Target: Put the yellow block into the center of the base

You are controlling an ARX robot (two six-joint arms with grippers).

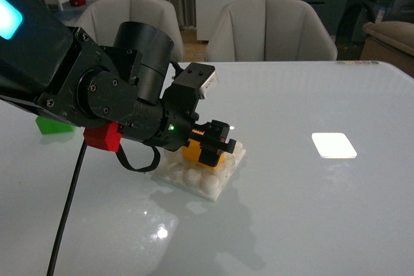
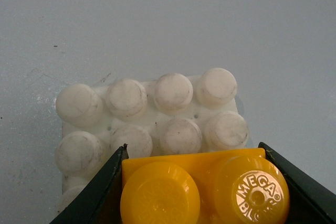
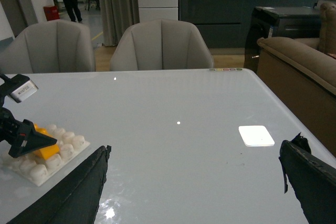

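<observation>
My left gripper (image 1: 215, 149) is shut on the yellow block (image 1: 193, 152), holding it low over the off-white studded base (image 1: 213, 184). In the left wrist view the yellow block (image 2: 205, 187) sits between the dark fingers (image 2: 100, 195) of the left gripper (image 2: 191, 153), with two rows of the base's (image 2: 157, 103) studs showing beyond it. I cannot tell whether the block touches the studs. In the right wrist view the block (image 3: 47, 151) lies over the base (image 3: 65, 150) at the far left, and the right gripper (image 3: 199, 148) stands wide open above bare table.
A white rectangle (image 1: 334, 145) of reflected light shows on the table to the right. A green brick (image 1: 53, 125) shows behind the left arm, and a red piece (image 1: 103, 137) is mounted on the arm itself. Two grey chairs (image 1: 272, 27) stand at the table's far edge.
</observation>
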